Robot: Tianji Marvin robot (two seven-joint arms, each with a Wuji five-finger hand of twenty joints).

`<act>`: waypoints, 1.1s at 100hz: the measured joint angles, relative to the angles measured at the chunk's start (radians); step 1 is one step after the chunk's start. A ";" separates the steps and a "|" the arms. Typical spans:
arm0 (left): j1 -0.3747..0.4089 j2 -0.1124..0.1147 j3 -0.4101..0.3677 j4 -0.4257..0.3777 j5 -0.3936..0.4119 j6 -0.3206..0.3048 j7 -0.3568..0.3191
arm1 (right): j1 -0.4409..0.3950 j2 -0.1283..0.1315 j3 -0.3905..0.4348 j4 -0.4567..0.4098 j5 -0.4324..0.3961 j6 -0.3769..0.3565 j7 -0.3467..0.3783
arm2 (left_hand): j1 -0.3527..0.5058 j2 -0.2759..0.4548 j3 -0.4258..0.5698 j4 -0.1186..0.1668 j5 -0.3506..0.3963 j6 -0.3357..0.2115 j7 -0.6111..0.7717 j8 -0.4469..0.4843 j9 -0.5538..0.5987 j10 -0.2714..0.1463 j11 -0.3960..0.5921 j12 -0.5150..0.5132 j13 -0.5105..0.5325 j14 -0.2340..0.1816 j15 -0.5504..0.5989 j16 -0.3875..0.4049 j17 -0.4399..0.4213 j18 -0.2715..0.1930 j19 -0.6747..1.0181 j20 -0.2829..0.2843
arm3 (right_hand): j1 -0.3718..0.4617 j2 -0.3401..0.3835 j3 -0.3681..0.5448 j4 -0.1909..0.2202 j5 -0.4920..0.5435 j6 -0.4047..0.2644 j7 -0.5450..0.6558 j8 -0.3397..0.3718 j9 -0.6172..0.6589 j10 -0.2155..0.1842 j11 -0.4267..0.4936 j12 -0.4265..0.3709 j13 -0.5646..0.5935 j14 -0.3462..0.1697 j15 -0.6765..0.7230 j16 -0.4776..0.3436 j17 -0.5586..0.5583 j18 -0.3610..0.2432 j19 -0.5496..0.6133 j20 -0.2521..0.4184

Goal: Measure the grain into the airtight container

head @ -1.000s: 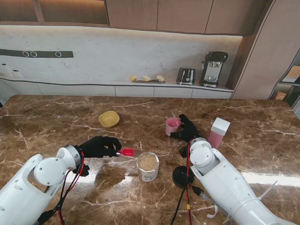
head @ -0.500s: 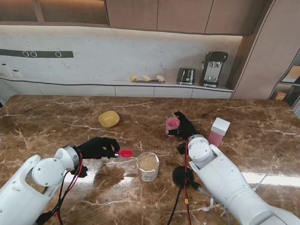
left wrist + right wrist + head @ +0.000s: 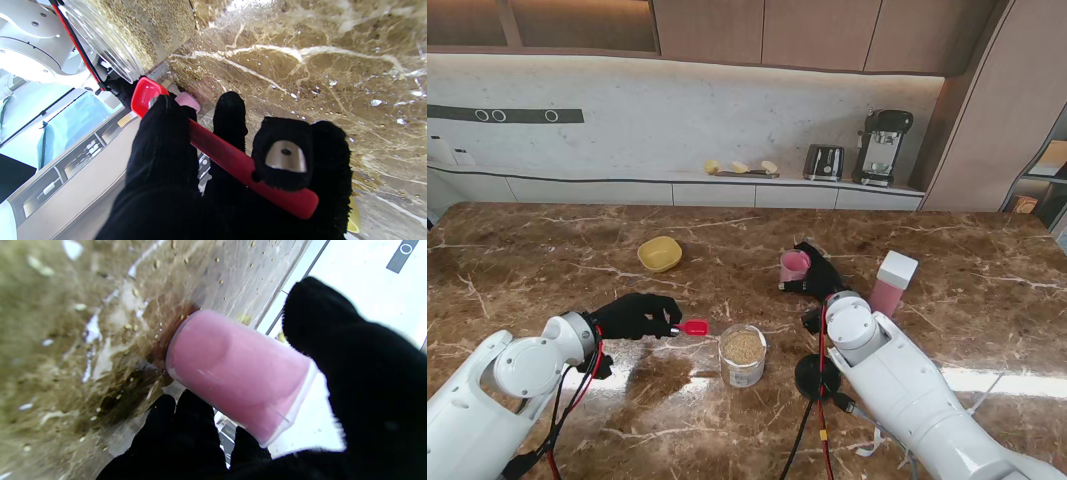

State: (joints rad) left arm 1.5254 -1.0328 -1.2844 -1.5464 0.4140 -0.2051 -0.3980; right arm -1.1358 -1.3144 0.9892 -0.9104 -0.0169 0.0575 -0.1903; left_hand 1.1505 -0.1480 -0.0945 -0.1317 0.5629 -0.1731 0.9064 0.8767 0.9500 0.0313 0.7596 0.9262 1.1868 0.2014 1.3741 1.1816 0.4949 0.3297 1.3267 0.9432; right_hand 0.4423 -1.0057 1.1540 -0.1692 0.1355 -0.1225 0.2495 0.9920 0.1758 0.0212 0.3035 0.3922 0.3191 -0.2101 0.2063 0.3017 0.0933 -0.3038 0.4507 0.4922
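A clear jar of grain (image 3: 742, 352) (image 3: 133, 30) stands near me at the middle of the table. Just to its left, my left hand (image 3: 637, 315) (image 3: 186, 186) is shut on the handle of a red measuring spoon (image 3: 692, 327) (image 3: 233, 156). The spoon's bowl points at the jar. Farther away stands a small pink cup (image 3: 794, 265) (image 3: 233, 373). My right hand (image 3: 817, 275) (image 3: 360, 390) wraps it, thumb on one side and fingers on the other, while the cup rests on the table.
A black round lid (image 3: 815, 375) lies right of the jar. A pink container with a white lid (image 3: 893, 283) stands farther right. A yellow bowl (image 3: 659, 253) sits far left. Loose grains dot the marble table (image 3: 50, 323).
My right hand has slid left and closed around the pink cup. The left hand with the spoon has stayed still beside the jar.
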 measured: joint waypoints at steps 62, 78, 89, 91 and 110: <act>-0.007 -0.002 0.009 0.021 -0.002 -0.027 0.033 | -0.147 0.067 0.074 -0.207 -0.086 0.059 0.058 | 0.000 0.000 0.000 0.000 0.000 0.000 0.000 0.000 0.000 0.000 0.000 0.000 0.000 0.000 0.000 0.006 -0.008 0.000 -0.001 0.000 | -0.001 0.005 0.000 0.000 0.111 0.033 0.054 0.043 0.006 -0.003 -0.013 0.000 -0.016 0.005 -0.003 0.015 -0.014 0.002 -0.043 -0.023; -0.011 -0.003 0.013 0.024 -0.004 -0.030 0.034 | -0.137 0.067 0.071 -0.197 -0.080 0.061 0.065 | 0.000 0.000 0.000 0.000 0.000 0.000 0.000 0.000 0.000 0.000 0.000 0.000 0.000 0.000 0.000 0.006 -0.008 0.000 -0.001 0.000 | -0.001 0.006 0.000 0.000 0.033 0.151 -0.130 -0.109 0.008 -0.006 -0.013 0.000 -0.014 0.003 -0.002 0.015 -0.012 -0.001 -0.033 -0.008; -0.011 -0.003 0.013 0.024 -0.004 -0.028 0.034 | -0.104 0.067 0.063 -0.160 -0.049 0.058 0.101 | 0.000 0.000 0.000 0.000 0.000 0.000 0.000 0.000 0.000 0.000 0.000 0.000 0.000 0.000 0.000 0.006 -0.008 0.000 -0.001 0.000 | 0.000 0.006 0.000 0.000 0.020 0.150 -0.193 -0.186 0.006 -0.033 -0.013 0.000 -0.014 -0.039 -0.001 0.015 -0.016 -0.038 -0.026 0.017; -0.011 -0.003 0.013 0.024 -0.004 -0.028 0.034 | -0.096 0.067 0.063 -0.151 -0.040 0.056 0.110 | 0.000 0.000 0.000 0.000 0.000 0.000 0.000 0.000 0.000 0.000 0.000 0.000 0.000 0.000 0.000 0.006 -0.008 0.000 -0.001 0.000 | 0.000 0.006 0.000 0.000 0.020 0.146 -0.204 -0.201 0.006 -0.034 -0.013 0.000 -0.014 -0.041 -0.001 0.015 -0.016 -0.040 -0.019 0.023; -0.011 -0.003 0.011 0.020 -0.001 -0.019 0.029 | -0.034 0.059 0.046 -0.064 -0.001 0.015 0.143 | 0.000 0.000 0.000 0.000 0.000 0.000 0.000 0.000 0.000 0.000 0.000 0.000 0.000 0.000 0.000 0.006 -0.009 0.000 -0.001 0.000 | 0.052 0.007 -0.004 0.000 0.020 0.045 -0.217 -0.213 0.004 -0.048 -0.014 0.000 -0.007 -0.068 0.000 0.016 -0.016 -0.062 0.046 0.076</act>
State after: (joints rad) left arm 1.5147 -1.0359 -1.2730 -1.5261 0.4129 -0.2240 -0.3690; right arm -1.1695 -1.2552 1.0351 -0.9740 -0.0177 0.0725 -0.0477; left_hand 1.1504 -0.1478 -0.0945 -0.1317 0.5629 -0.1731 0.9063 0.8767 0.9500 0.0310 0.7596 0.9262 1.1868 0.2017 1.3738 1.1873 0.4862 0.3297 1.3253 0.9435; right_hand 0.4939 -0.9987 1.1498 -0.1692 0.1555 -0.0776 0.0328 0.7789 0.1797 -0.0266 0.2894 0.3923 0.3123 -0.2784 0.2059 0.3172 0.0774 -0.3655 0.4967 0.5685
